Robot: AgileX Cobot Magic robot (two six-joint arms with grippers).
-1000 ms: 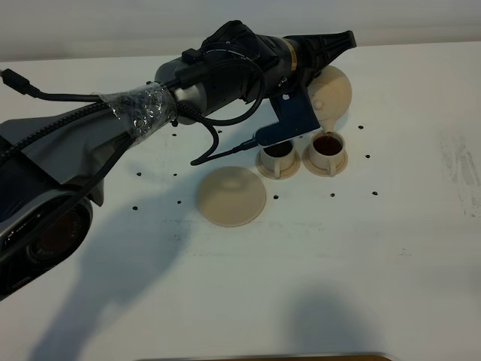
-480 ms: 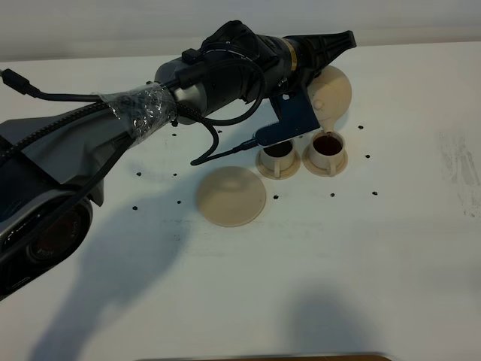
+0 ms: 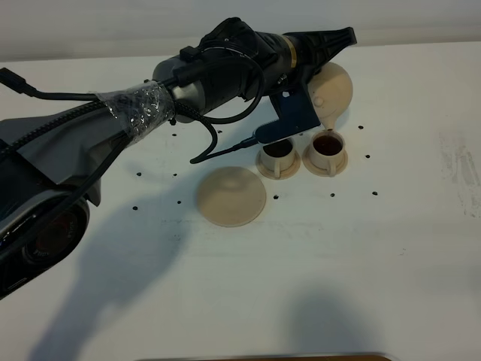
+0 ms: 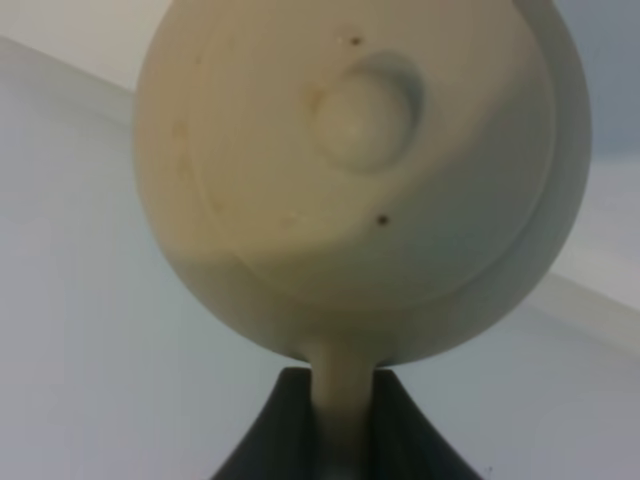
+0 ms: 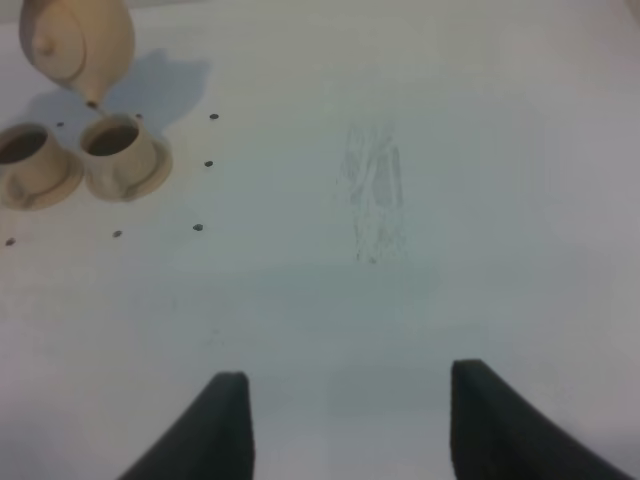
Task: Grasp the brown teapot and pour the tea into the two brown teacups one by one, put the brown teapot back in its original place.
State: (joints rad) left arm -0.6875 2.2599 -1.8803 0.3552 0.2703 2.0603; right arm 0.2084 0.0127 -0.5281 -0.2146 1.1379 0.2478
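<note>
Over the right cup (image 3: 328, 150), we've got the left gripper (image 4: 340, 420) clamped on the teapot (image 3: 331, 94) handle, spout tipped toward 6 o'clock to pour; right gripper (image 5: 345, 420) open, idle.

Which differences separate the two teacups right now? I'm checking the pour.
The right teacup sits directly under the tilted teapot spout; the left teacup sits beside it, partly hidden by the left gripper's arm in the high view. The right teacup's tea looks reddish and fuller; the left teacup's looks darker. Both are small beige cups on matching saucers, upright, holding tea.
</note>
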